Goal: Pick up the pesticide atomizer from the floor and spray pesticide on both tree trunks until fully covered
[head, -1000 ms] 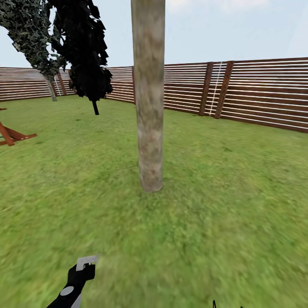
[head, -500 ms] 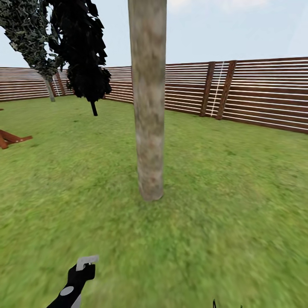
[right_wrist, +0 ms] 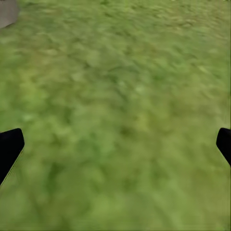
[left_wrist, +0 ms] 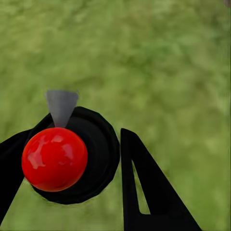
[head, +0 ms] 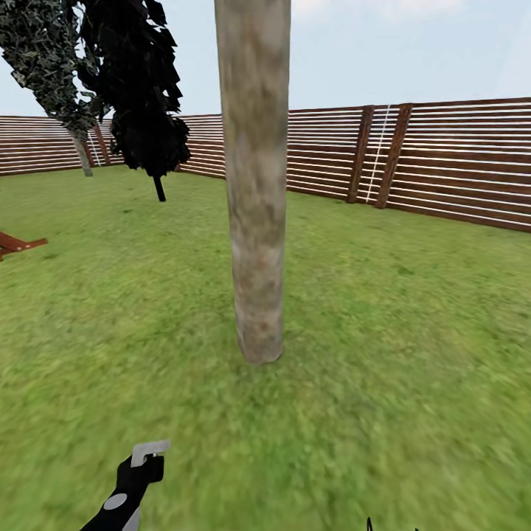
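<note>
The pesticide atomizer [head: 136, 472] is pinched in the left gripper [left_wrist: 79, 159], nozzle facing the tree trunk [head: 254, 184] ahead; the right gripper [right_wrist: 115, 144] is spread, empty. Next, the trigger must be worked.

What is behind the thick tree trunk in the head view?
Behind the tree trunk runs the brown slat fence, with lawn in between. The fence stretch directly behind the trunk is covered, so anything there cannot be seen.

Mottled grey-beige tree trunk [head: 254, 184], green lawn [head: 413, 346]
</note>
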You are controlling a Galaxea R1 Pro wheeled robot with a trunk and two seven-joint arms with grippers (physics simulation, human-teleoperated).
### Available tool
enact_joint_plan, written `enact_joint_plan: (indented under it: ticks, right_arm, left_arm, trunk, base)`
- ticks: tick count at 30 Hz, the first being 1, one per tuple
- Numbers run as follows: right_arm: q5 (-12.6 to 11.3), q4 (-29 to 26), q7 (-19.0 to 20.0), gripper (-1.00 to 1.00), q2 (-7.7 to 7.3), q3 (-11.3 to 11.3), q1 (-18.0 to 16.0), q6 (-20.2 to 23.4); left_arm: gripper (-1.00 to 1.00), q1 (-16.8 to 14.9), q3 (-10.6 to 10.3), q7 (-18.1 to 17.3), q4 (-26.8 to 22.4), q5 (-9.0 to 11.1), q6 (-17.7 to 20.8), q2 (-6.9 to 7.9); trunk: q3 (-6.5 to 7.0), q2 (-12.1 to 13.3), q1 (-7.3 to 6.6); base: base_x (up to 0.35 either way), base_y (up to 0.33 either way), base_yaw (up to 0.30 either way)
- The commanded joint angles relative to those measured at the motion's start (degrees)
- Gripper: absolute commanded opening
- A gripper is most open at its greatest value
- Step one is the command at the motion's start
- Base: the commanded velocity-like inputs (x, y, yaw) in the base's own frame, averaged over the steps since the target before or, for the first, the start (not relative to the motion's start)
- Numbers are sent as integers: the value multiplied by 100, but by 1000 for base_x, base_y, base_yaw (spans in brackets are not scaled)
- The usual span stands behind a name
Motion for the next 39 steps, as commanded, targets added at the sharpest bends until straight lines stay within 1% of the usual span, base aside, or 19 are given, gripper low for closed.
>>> enact_joint_plan:
  ticks: [1, 8, 9, 11, 16, 18, 20, 22, 23, 25, 26, 28, 29, 31, 32, 34, 35, 36, 39]
  right_arm:
    - [0, -1, 0, 100, 0, -2, 0, -1]
    - [-2, 0, -5, 100, -19, -8, 0, -1]
    - [-5, 1, -16, 100, -23, -9, 0, 0]
    - [-8, -4, -21, 100, -25, -19, 0, 0]
    - [-15, -15, -26, 100, -24, -35, 0, -8]
    - [-4, -12, 0, 100, -16, -27, 0, 4]
    - [14, -22, 43, 100, -6, -10, 0, 31]
    - [152, -166, 308, 100, 19, 66, -5, 215]
    - [343, -305, 650, 100, 39, 149, -34, 471]
    - [669, -768, 1413, 100, 96, 228, -156, 1086]
    - [779, -1050, 1795, 100, 175, 245, -205, 1397]
    - [977, -1691, 2571, 100, 345, 259, -301, 2037]
    - [1120, -2078, 3023, 100, 436, 262, -431, 2419]
    - [1323, -2368, 3640, 100, 531, 270, -680, 2912]
    - [1443, -2446, 4087, 100, 555, 271, -887, 3120]
    - [1611, -2503, 4725, 100, 566, 272, -1183, 3241]
    - [1738, -2540, 4963, 100, 567, 272, -1295, 3270]
    - [1769, -2551, 5039, 100, 565, 272, -1328, 3279]
    - [1803, -2558, 5171, 100, 570, 273, -1365, 3292]
  left_arm:
    - [-100, 0, 3, 0, -1, 1, 0, 3]
    - [-100, 0, -6, -9, 22, -1, 3, 9]
    - [-100, 0, -9, -14, 3, -27, 4, 160]
    - [-100, 0, -17, -17, 1, -46, 19, 253]
    - [-100, -7, -70, -27, -16, -62, 28, 256]
    - [-100, -38, -74, -63, -12, -131, 33, 275]
    - [-100, -81, -80, -242, -10, -413, 49, 315]
    - [-100, -99, -76, -670, -4, -842, 67, 377]
    - [-100, -102, -74, -931, -2, -1009, 68, 425]
    - [-100, -105, -78, -1391, -1, -1162, 64, 510]
    - [-100, -101, -80, -1647, 1, -1234, 63, 561]
    - [-100, -110, -78, -2278, 6, -1560, 83, 667]
    - [-100, -118, -75, -2626, 28, -1816, 106, 742]
    - [-100, -122, -73, -3061, 46, -2076, 117, 820]
    - [-100, -123, -73, -3409, 33, -2240, 157, 850]
    - [-100, -250, -75, -3883, -1, -2581, 555, 864]
    - [-100, -386, -74, -4059, -7, -2977, 848, 855]
    - [-100, -444, -70, -4180, -8, -3196, 933, 842]
    - [-100, -633, -70, -4624, -9, -3453, 1018, 834]
  trunk:
    - [0, 0, 0]
    - [0, 0, 0]
    - [0, 0, 0]
    - [0, 0, 0]
    - [0, 0, 0]
    - [0, 0, 0]
    - [0, 0, 0]
    - [0, 0, 0]
    - [0, 0, 0]
    - [0, 0, 0]
    - [0, 0, 0]
    - [0, 0, 0]
    - [0, 0, 0]
    - [0, 0, 0]
    - [0, 0, 0]
    - [0, 0, 0]
    - [0, 0, 0]
    - [0, 0, 0]
    - [0, 0, 0]
  base:
    - [337, 0, 0]
    - [337, 0, 0]
    - [298, 0, 0]
    - [117, 0, 0]
    - [18, 0, 0]
    - [1, 0, 0]
    - [0, 0, 0]
    - [0, 0, 0]
    - [0, 0, 0]
    - [0, 0, 0]
    - [0, 0, 0]
    - [0, 0, 0]
    - [0, 0, 0]
    - [0, 0, 0]
    - [0, 0, 0]
    - [0, 0, 0]
    - [0, 0, 0]
    - [0, 0, 0]
    - [0, 0, 0]
